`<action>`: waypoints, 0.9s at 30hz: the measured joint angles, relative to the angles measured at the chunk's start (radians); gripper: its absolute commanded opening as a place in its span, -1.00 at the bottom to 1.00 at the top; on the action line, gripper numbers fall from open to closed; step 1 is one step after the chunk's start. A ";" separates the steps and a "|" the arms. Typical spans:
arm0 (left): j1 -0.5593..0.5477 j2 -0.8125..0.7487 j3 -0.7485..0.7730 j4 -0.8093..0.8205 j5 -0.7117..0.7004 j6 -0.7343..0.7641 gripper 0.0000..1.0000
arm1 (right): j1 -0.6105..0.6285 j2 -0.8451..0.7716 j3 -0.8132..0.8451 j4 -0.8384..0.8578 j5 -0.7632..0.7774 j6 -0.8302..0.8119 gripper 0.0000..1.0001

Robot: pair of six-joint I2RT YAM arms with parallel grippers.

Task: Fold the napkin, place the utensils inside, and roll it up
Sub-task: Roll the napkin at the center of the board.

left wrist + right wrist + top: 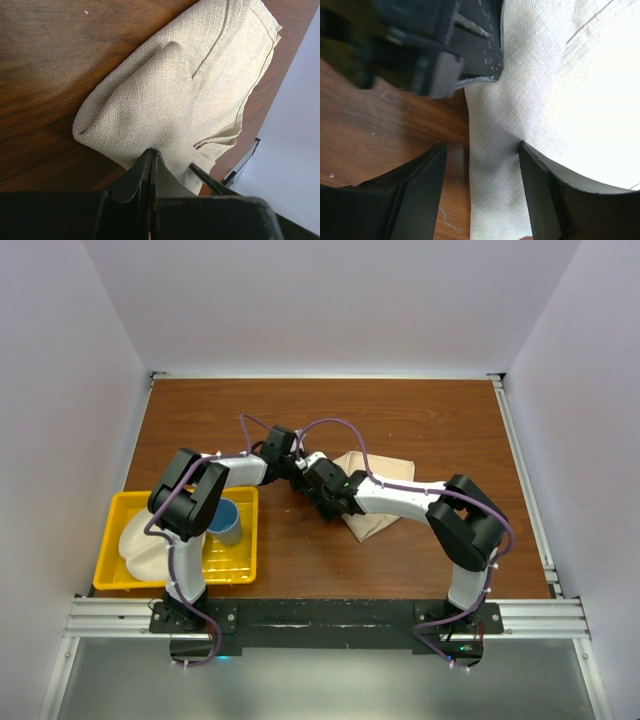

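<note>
The beige napkin point(372, 505) lies bunched and partly folded on the brown table, right of centre. My left gripper point(297, 470) is at its left corner. In the left wrist view my left gripper point(151, 154) is shut on the near edge of the napkin point(200, 85), and the cloth rises in a ridge there. My right gripper point(318, 482) is right beside it. In the right wrist view my right gripper point(482, 146) is open and straddles the edge of the napkin point(545, 90), one finger over bare wood, the other on the cloth. No knife is in view.
A yellow tray point(240, 570) at the front left holds a white plate point(140, 540) and a blue cup point(225, 522). White walls enclose the table on three sides. A metal rail point(520, 470) runs along the right edge.
</note>
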State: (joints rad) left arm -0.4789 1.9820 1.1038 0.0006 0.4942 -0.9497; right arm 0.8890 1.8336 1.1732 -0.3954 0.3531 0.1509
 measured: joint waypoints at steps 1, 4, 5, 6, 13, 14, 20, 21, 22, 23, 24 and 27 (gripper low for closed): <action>0.000 0.000 0.000 0.000 0.000 0.000 -0.94 | -0.003 0.002 -0.010 0.010 -0.002 0.003 0.21; 0.000 0.000 0.000 -0.003 0.000 0.000 -0.94 | -0.017 0.009 -0.032 0.050 -0.006 0.021 0.14; 0.000 0.000 0.000 -0.004 0.000 0.000 -0.94 | -0.021 0.009 -0.038 0.063 -0.008 0.027 0.08; 0.000 0.000 0.000 -0.005 0.000 0.000 -0.94 | -0.025 0.007 -0.045 0.078 -0.010 0.035 0.01; 0.000 -0.008 0.000 -0.021 -0.008 0.002 -0.76 | -0.067 -0.018 -0.116 0.184 -0.049 0.074 -0.85; 0.000 -0.014 0.002 -0.036 -0.014 0.006 -0.71 | -0.078 -0.024 -0.124 0.197 -0.064 0.080 -0.91; 0.004 -0.072 0.018 -0.151 -0.079 0.061 -0.18 | -0.156 -0.028 -0.134 0.253 -0.238 0.097 -1.00; 0.007 -0.087 0.019 -0.174 -0.089 0.073 -0.14 | -0.169 -0.028 -0.139 0.270 -0.271 0.100 -1.00; 0.011 -0.107 0.021 -0.203 -0.106 0.080 -0.07 | -0.188 -0.028 -0.144 0.290 -0.325 0.103 -1.00; 0.016 -0.129 0.024 -0.228 -0.118 0.087 -0.05 | -0.209 -0.026 -0.148 0.309 -0.385 0.109 -1.00; 0.021 -0.149 0.028 -0.248 -0.132 0.098 -0.04 | -0.227 -0.021 -0.148 0.323 -0.439 0.118 -1.00; 0.032 -0.203 0.043 -0.290 -0.155 0.109 0.00 | -0.273 -0.001 -0.153 0.368 -0.592 0.148 -1.00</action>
State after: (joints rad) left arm -0.4465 1.7794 1.1473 -0.2890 0.3389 -0.8402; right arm 0.6163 1.8324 1.0199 -0.0277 -0.2390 0.2985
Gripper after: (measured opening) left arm 0.484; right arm 0.157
